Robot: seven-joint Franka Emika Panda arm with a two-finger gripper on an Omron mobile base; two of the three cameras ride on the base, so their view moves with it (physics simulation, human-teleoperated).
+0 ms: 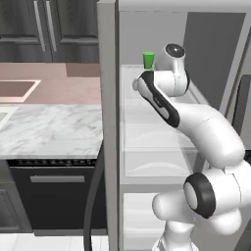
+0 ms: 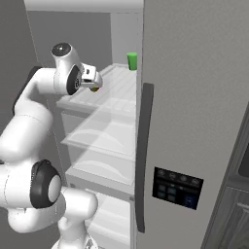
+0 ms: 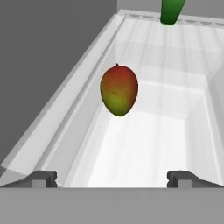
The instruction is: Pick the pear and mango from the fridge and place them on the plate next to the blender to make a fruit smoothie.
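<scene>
Spread wide and holding nothing, the hand (image 3: 112,178) hangs inside the open fridge (image 2: 194,97), over its upper glass shelf (image 2: 114,92). Seen from the hand, the mango (image 3: 119,90) lies ahead of the fingertips (image 3: 41,178), a little right of centre between them, with clear space all round it. It rests on the shelf, stem end pointing away, red on the far half and green on the near one. A green cup (image 3: 172,11) stands well behind it at the back of the shelf, far enough to stay out of the way.

The step in hand looks like the approach to grasp the mango. To do it well, the hand should drift slightly away from the left wall so the fruit sits midway between the fingers, then go down until they straddle its widest part. Closing across the short width, not along its length, should keep the smooth oval from squirting out. The left wall (image 3: 61,113) is close, so that finger needs watching.
</scene>
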